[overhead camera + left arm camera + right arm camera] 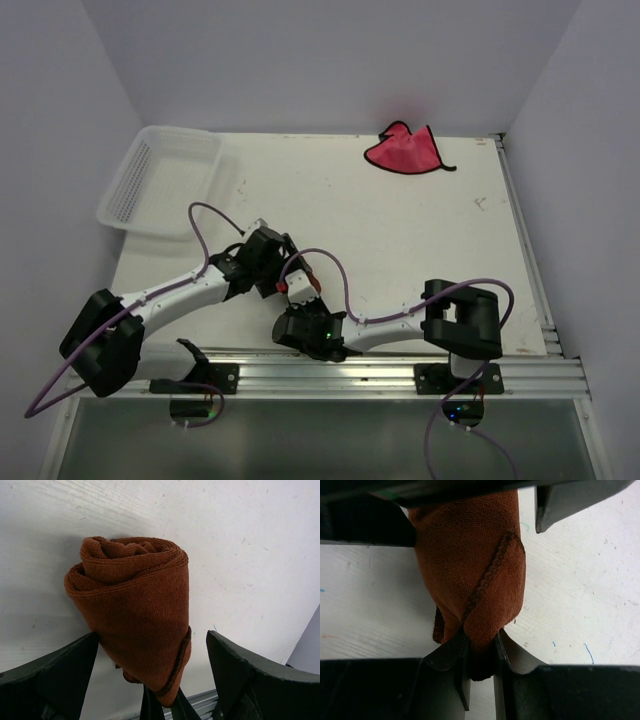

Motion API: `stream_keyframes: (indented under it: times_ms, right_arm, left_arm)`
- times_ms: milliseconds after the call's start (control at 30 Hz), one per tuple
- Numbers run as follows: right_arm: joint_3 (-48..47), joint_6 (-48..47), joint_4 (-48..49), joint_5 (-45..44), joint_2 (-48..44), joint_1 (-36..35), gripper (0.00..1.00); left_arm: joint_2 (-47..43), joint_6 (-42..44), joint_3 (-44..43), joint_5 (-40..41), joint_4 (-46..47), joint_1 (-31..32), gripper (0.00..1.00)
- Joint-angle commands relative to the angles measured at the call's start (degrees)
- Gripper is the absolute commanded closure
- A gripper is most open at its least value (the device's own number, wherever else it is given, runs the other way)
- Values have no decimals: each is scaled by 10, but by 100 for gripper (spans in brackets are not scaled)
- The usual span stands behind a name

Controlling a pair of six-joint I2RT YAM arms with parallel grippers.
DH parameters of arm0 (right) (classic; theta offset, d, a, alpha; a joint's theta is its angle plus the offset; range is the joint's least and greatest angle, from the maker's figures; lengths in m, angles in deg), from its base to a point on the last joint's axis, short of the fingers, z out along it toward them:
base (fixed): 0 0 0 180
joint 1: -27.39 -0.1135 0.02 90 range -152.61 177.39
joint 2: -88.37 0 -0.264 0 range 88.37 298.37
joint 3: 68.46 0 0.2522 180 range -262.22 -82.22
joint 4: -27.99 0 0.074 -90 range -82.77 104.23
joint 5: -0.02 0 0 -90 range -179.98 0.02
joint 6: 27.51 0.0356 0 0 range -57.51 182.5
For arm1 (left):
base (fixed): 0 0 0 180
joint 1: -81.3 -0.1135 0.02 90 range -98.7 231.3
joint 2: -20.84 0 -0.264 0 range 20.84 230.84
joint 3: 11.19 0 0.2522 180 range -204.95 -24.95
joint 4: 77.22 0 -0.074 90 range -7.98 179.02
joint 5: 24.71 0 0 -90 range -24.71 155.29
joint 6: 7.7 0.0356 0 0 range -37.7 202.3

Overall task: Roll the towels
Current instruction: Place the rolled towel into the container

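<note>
My right end effector (480, 647) is clenched on the near end of the rust towel (135, 610). Its two thin fingers (461, 656) pinch a folded corner where the dark stitched hem runs down. From that pinch the towel stretches straight away from my right wrist, so its long axis runs along the line of my fingers.

My left end effector (152, 636) is released, its jaws spread wide on either side of the roll. One finger (65, 672) sits just beside the cloth, though I cannot tell if it touches. The other stands apart with bare tabletop (250, 545) showing between. Seen from my left wrist, the roll points away from me, leaning a little left, with its spiral end farthest off.

Well beyond both arms, the pink towel (403, 152) lies crumpled at the far edge. The white basket (165, 178) sits at the far left corner.
</note>
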Motion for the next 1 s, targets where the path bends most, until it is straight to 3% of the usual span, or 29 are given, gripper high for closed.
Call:
stream_keyframes:
  times_ms: [0,433,867,933,967]
  right_arm:
    - [-3,-2,39,-41,-4,-9,100]
    - [-10,-38,67,-77,5,-33,100]
    - [-26,-48,69,-102,19,-46,100]
    - [-28,-50,67,-105,23,-45,100]
    - [-35,-51,63,-108,26,-46,100]
  left_arm:
    - [26,-9,-22,13,24,3,7]
    - [80,5,-7,1,47,5,12]
    - [88,12,33,-32,105,7,41]
    - [85,12,41,-32,124,8,47]
    - [84,12,47,-31,128,9,55]
